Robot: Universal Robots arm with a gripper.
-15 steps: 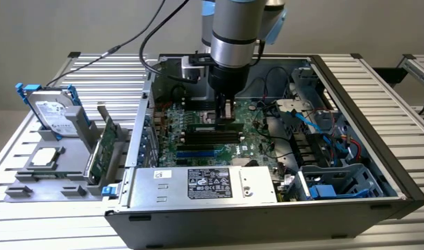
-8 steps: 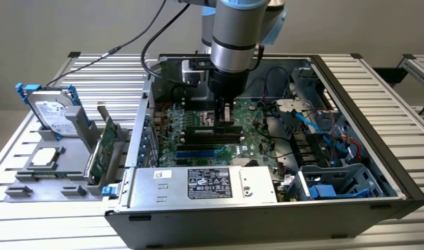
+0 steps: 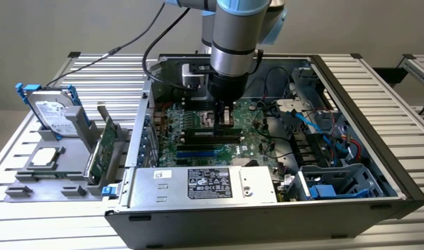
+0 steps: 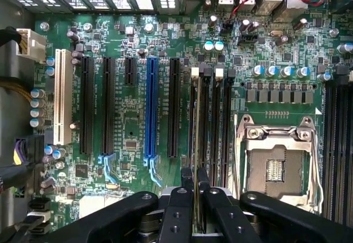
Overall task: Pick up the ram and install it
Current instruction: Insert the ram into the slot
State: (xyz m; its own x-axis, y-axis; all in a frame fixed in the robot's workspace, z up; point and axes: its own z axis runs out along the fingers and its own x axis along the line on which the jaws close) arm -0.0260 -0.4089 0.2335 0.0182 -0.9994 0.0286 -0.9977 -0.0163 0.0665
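Note:
My gripper reaches down into the open computer case, over the green motherboard. It is shut on the ram, a long narrow stick held level just above the board. In the wrist view the ram is edge-on, a thin pale line between the black fingertips of the gripper. It runs along the leftmost of the black memory slots, whose white end latches show at the far end. I cannot tell whether the ram touches the slot.
Beside the slots lie the CPU socket and a blue expansion slot. The power supply fills the case front, with blue cables to the exterior view's right. Outside, a hard drive and a green expansion card stand in a grey holder.

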